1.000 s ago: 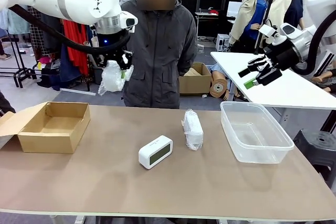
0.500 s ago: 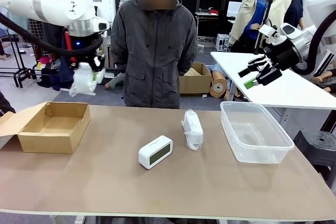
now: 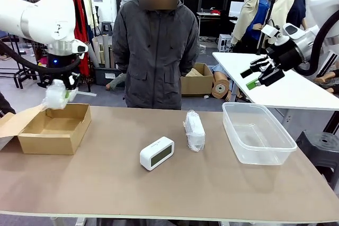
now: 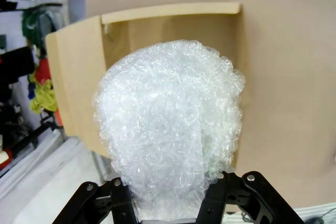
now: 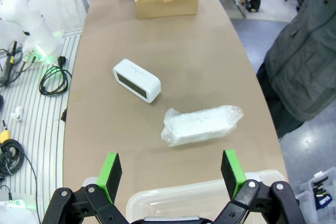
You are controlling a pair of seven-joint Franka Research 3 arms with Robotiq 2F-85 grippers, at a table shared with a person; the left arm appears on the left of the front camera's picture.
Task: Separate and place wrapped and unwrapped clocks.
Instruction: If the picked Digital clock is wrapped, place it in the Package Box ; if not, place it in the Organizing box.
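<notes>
My left gripper (image 3: 59, 96) is shut on a wrapped clock (image 3: 54, 97), a bubble-wrap bundle hanging just above the far rim of the brown cardboard box (image 3: 53, 128). In the left wrist view the wrapped clock (image 4: 170, 124) hides most of the box (image 4: 79, 72) below it. A second wrapped clock (image 3: 194, 129) lies mid-table, also seen as the oblong bundle (image 5: 202, 125) from the right wrist. The bare white clock (image 3: 157, 153) with a dark screen stands left of it, and the same clock (image 5: 136, 80) shows from the right wrist. My right gripper (image 3: 260, 78) hovers open, high above the tub's far right.
A clear plastic tub (image 3: 258, 133) sits at the table's right; its rim (image 5: 199, 192) lies under my right fingers. A person in a dark jacket (image 3: 156, 46) stands behind the far edge. A white table (image 3: 275, 86) stands behind on the right.
My left arm has carried the wrapped clock leftward and down, from in front of the person to just over the cardboard box. The right arm has not moved.
</notes>
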